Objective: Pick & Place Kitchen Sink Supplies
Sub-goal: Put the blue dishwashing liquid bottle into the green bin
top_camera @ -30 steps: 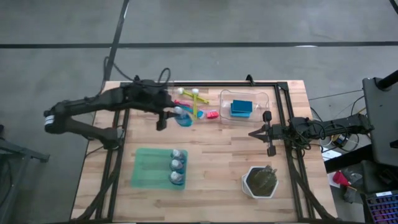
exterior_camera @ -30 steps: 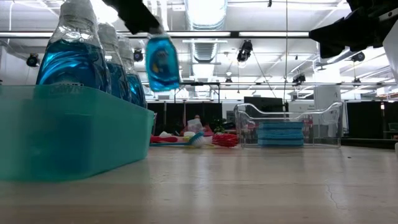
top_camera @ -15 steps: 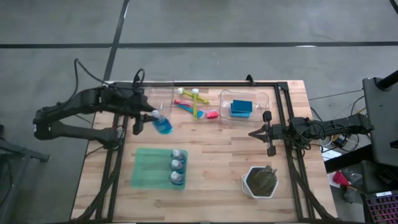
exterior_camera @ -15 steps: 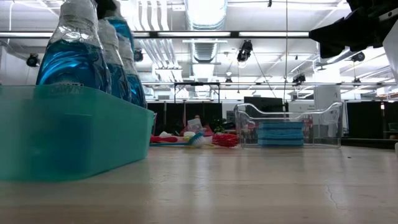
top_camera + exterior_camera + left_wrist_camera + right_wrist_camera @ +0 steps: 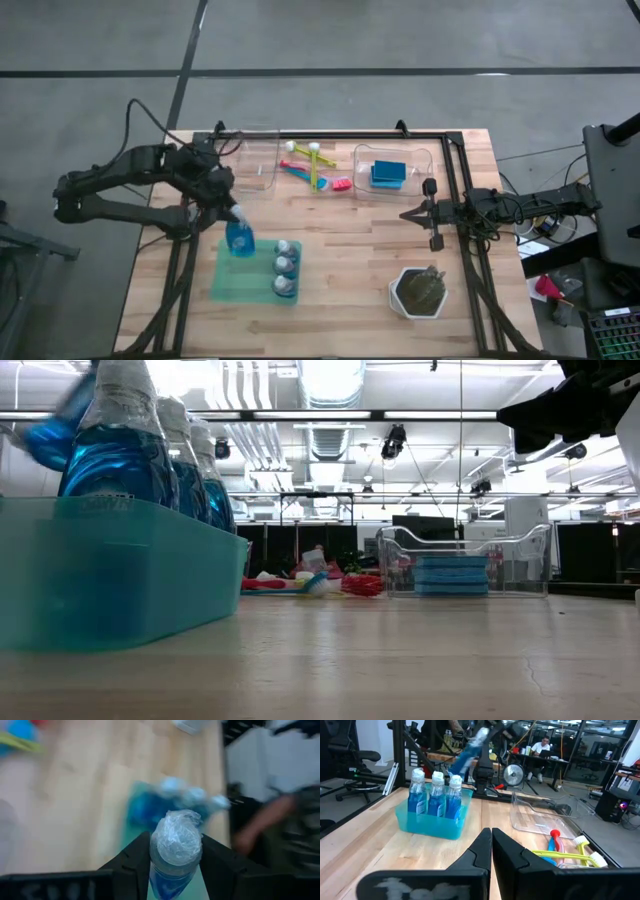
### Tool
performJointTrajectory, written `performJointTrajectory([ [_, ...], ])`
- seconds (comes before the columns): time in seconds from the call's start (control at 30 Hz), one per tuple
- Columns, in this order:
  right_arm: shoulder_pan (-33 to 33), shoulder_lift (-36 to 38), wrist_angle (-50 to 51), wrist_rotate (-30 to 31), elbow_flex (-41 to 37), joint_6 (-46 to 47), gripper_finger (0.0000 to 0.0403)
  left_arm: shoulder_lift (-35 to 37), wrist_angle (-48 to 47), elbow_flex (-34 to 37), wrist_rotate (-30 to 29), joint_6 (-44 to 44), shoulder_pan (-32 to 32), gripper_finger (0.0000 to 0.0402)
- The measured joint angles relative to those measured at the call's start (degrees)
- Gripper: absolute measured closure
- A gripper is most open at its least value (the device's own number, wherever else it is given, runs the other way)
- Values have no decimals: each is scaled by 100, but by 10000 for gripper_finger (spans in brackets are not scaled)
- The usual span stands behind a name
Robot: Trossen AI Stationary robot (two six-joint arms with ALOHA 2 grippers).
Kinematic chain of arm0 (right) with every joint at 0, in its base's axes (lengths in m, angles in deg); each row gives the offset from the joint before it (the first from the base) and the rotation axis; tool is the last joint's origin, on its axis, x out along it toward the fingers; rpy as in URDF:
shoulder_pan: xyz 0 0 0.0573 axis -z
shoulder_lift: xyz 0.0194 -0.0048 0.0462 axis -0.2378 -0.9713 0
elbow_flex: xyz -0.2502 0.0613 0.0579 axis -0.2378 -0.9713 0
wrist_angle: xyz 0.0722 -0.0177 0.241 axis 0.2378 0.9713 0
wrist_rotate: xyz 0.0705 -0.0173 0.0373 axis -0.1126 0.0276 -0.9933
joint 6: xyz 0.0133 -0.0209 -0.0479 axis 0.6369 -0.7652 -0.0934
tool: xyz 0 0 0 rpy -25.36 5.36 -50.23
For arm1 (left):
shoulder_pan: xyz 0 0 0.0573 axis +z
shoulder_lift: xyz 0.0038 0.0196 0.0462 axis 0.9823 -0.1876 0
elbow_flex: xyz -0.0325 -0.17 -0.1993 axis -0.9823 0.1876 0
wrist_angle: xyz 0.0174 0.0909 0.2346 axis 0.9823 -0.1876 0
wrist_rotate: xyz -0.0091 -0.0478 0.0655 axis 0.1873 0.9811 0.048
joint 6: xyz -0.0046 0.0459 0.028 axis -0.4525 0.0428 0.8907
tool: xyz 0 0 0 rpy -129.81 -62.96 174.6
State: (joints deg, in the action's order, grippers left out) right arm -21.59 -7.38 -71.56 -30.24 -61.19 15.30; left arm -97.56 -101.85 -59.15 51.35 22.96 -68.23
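Bottles: four in all; three white-capped bottles (image 5: 285,266) stand in a row inside the green tray (image 5: 228,285), the fourth bottle (image 5: 239,238) is carried tilted above the tray's empty far end
Sponges: a stack of blue sponges (image 5: 386,174) in the right clear bin (image 5: 424,170); about four by the layers in the low view
Brushes: four lying together on the table (image 5: 350,240) between the two clear bins, two yellow-green brushes (image 5: 310,160), one blue brush (image 5: 297,171), one pink brush (image 5: 338,184)
Bins: two clear ones; the left clear bin (image 5: 262,165) sits near the left arm
Left claw (image 5: 229,215): clamped on the fourth bottle's neck, cap showing between the fingers in the wrist view
Right claw (image 5: 407,213): fingers pressed together, hanging over the table's right side near the sponge bin
Plant pot (image 5: 418,291): one, white, at the table's near right
Change: a second ago the bottle hung beside the brushes; half a second ago it was in front of the empty bin; it is now over the tray, and the right arm has not shifted
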Motion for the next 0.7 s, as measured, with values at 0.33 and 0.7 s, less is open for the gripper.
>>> performJointTrajectory([
  [0.33, 0, 0, 0, 0, 0, 5, 394, -3, 24, 821, 194, -540, -198, 264],
  [0.7, 0, 0, 0, 0, 0, 7, 394, -14, 1044, 1569, -14, -913, -790, 266],
])
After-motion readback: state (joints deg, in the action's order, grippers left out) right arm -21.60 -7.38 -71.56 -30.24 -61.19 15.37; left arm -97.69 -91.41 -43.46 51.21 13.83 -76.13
